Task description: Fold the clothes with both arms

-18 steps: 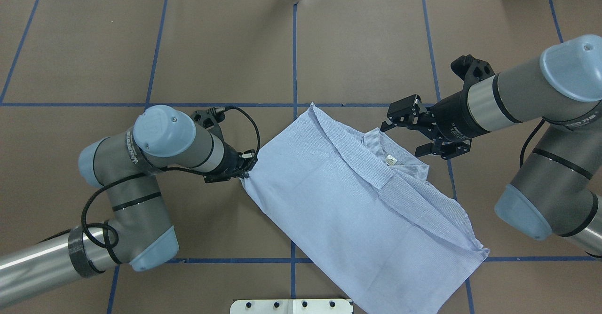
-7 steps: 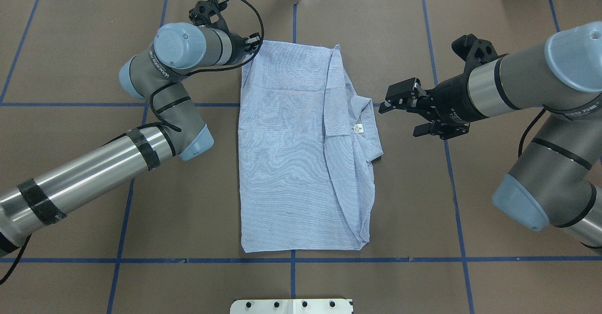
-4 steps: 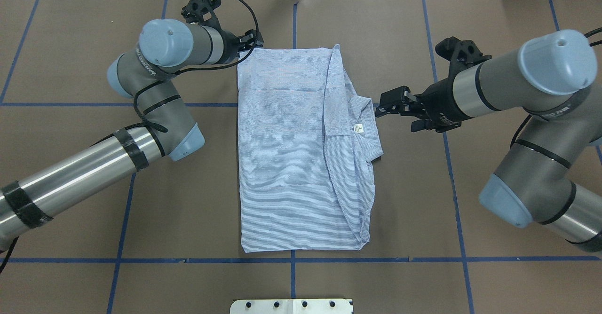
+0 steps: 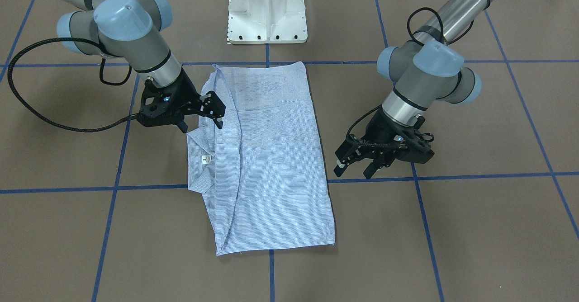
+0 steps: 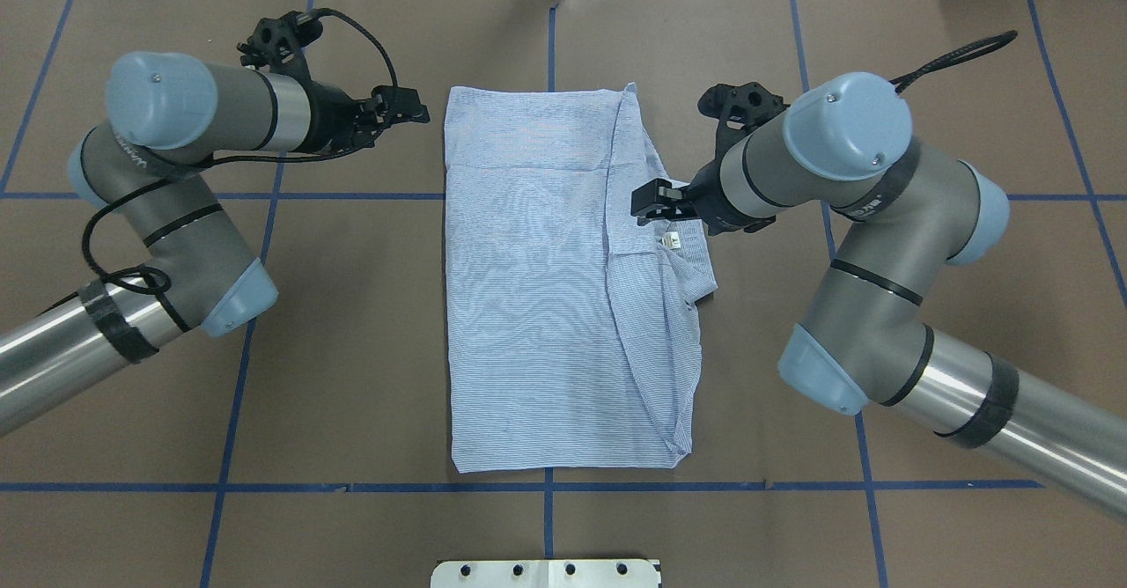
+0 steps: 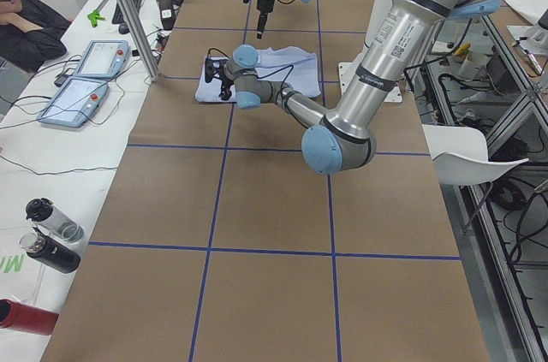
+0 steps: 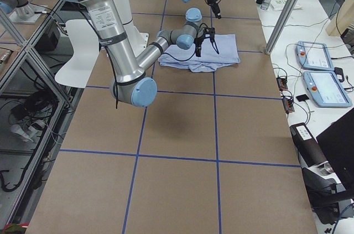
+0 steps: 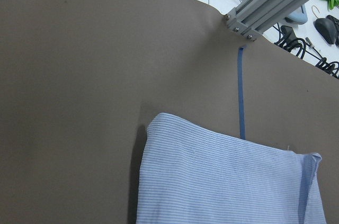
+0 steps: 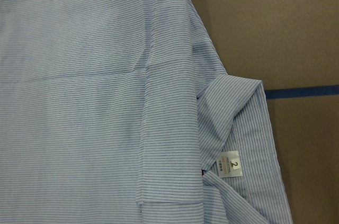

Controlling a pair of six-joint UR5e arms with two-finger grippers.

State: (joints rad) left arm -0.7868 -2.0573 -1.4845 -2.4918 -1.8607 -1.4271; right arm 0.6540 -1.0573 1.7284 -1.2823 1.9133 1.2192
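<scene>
Shirt [image 5: 537,306]: we see it lying flat at the middle of the worktop [image 5: 352,350], folded into a long rectangle whose long sides run from 12 to 6 o'clock in the overhead view. Its 6 o'clock edge stops just short of a blue tape line [image 5: 370,488]. Along the 3 o'clock side a folded-over panel lies on top. The collar [image 5: 700,262] juts out past that side, a little above the middle. In the right wrist view we can read a small white label [image 9: 231,164] inside the collar, marked 2.

The left hand [image 5: 409,108] sits off the shirt's 10 o'clock corner, just beside it and clear of the cloth. Its fingers are spread and grasp nothing, which the front view shows plainly. Its wrist camera looks down on that rounded corner resting on the brown surface, with a metal post [image 8: 265,1] at 1 o'clock.

The right hand [image 5: 647,205] is over the shirt at its 3 o'clock side, above the far end of the collar. Its fingers are apart and we see no cloth between them. Whether the fingertips touch the fabric we cannot tell.

In the overhead view the left arm [image 5: 176,113] reaches in from 8 o'clock and the right arm [image 5: 845,157] from 4 o'clock. The white base [image 4: 267,10] stands at 12 o'clock in the front view, near the shirt's end.
</scene>
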